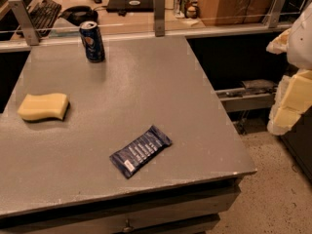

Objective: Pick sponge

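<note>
The sponge (43,106) is a pale yellow foam block with wavy sides, lying flat near the left edge of the grey table (146,91). My gripper (291,101) is at the far right edge of the view, off the table's right side and well away from the sponge, with its pale yellow blocky fingers (294,97) partly cut off by the frame. Nothing shows between them.
A dark blue snack wrapper (140,151) lies flat near the table's front middle. A blue soda can (92,41) stands upright at the back left. A rail with metal posts (159,13) runs behind the table. The floor (273,204) drops off right of the table.
</note>
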Robot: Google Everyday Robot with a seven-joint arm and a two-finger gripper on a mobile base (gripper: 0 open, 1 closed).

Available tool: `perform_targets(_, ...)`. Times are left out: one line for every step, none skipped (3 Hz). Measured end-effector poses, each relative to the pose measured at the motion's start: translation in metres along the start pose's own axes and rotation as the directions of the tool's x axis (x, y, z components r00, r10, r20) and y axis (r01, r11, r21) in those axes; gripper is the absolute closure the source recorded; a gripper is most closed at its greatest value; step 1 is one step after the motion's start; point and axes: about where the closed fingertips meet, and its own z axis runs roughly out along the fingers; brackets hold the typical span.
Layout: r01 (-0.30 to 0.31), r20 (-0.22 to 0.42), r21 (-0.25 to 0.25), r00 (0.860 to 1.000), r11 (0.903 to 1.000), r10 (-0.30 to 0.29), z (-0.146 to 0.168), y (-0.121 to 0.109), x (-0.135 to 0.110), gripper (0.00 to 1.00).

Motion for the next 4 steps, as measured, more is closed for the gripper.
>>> perform_targets(0.001, 0.003, 0.002, 1.0, 1.0, -0.001, -0.001, 0.0, -0.001, 0.0)
perform_targets(0.052, 0.105, -0.021, 0.993, 0.9984, -0.05, 0.011, 0.002, -0.048, 0.0)
perform_targets(0.156, 0.294, -0.07, 0.947, 0.9853, -0.129, 0.038, 0.023, -0.149, 0.0)
perform_targets(0.229, 0.437, -0.115, 0.885, 0.9666, -0.158, 0.069, 0.046, -0.236, 0.0)
